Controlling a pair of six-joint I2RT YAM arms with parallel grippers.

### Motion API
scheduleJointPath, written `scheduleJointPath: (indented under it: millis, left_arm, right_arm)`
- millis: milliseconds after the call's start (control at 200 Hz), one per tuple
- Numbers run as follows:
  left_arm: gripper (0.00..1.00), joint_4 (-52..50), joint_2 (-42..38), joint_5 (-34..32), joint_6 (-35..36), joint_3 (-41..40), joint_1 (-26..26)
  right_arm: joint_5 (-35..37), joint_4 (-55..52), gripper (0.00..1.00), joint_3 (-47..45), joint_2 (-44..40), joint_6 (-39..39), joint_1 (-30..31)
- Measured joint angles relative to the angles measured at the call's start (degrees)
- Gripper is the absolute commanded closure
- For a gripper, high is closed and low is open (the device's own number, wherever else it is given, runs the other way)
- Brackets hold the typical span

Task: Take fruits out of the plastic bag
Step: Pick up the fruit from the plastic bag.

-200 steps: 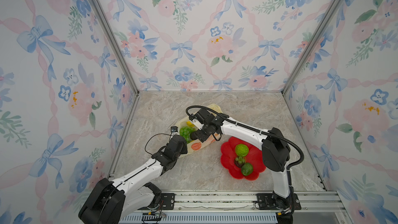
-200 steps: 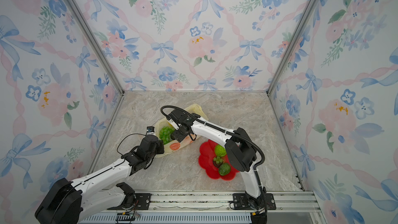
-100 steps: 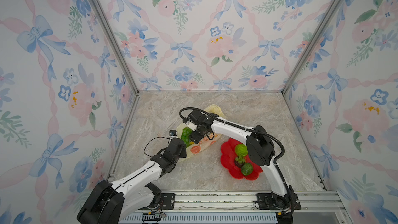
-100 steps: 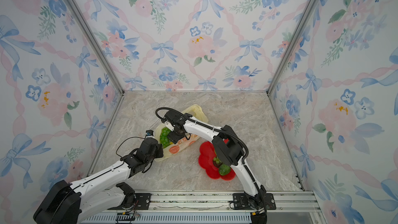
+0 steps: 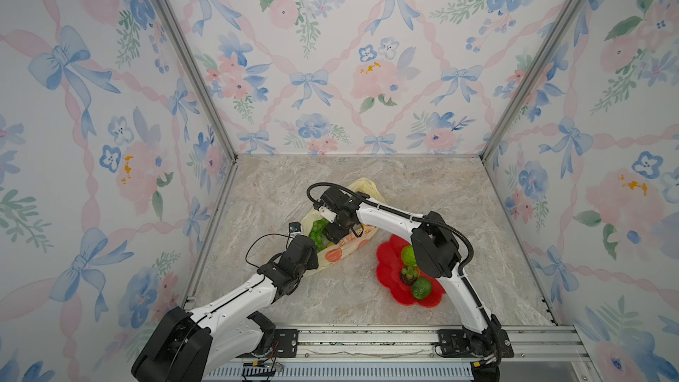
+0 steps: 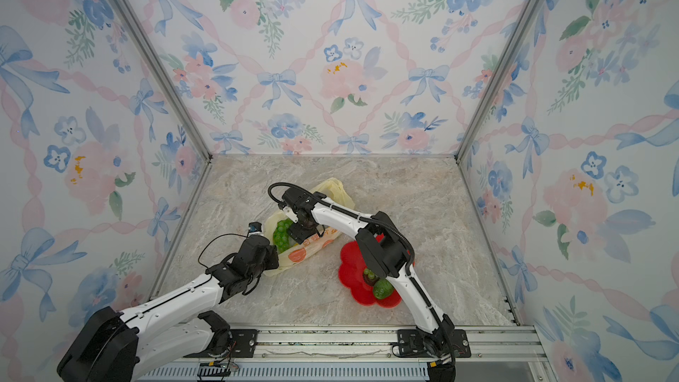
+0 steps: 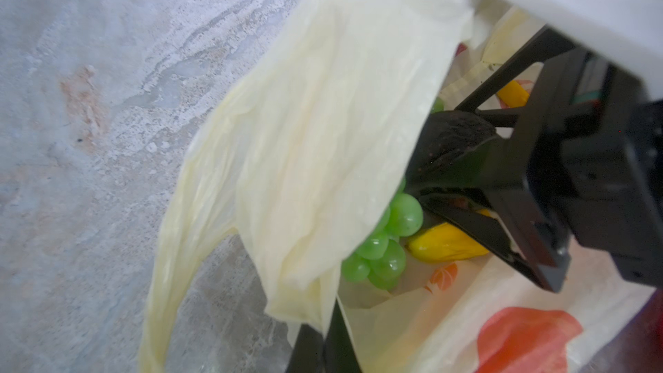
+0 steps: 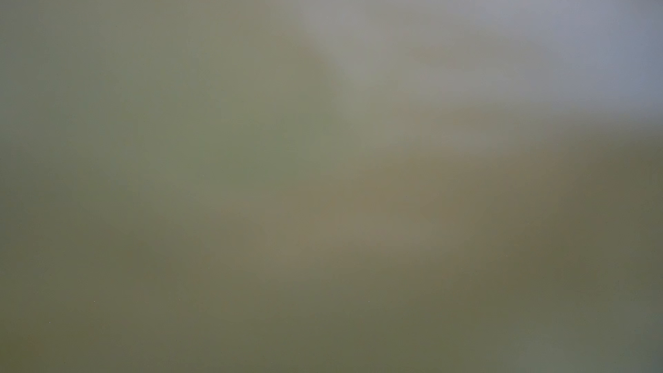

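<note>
Left wrist | right gripper [image 7: 440, 152] jaws wide astride avocado [image 7: 457, 132], clamp unclear | left gripper [image 7: 323, 349] pinches plastic bag [image 7: 305, 130] | close squarely, avoid grapes [image 7: 382, 249]

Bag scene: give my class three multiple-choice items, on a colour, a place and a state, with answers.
1. The plate is: A blue, B white, C red.
2. The banana lies: A on the plate, B in the bag, C beside the plate.
3. The left gripper is: A shut on the bag, B open, C shut on the banana.
Answers: C, red in both top views; B, seen beside the grapes inside the bag; A, its fingers pinch the bag's edge.
</note>
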Motion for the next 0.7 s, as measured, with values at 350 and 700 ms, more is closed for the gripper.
scheduleJointPath:
  millis: [350,700]
  left_arm:
    - [1.00,0.00,0.00,0.00,0.00,0.00,0.00]
    - [1.00,0.02,0.17,-0.04,0.04,0.02,0.00]
  right_arm:
    - [-0.15,0.04,0.43,0.50,0.22,2.19,-1.84]
    - [-0.20,0.24,0.49,0.50,0.17,3.15,-1.84]
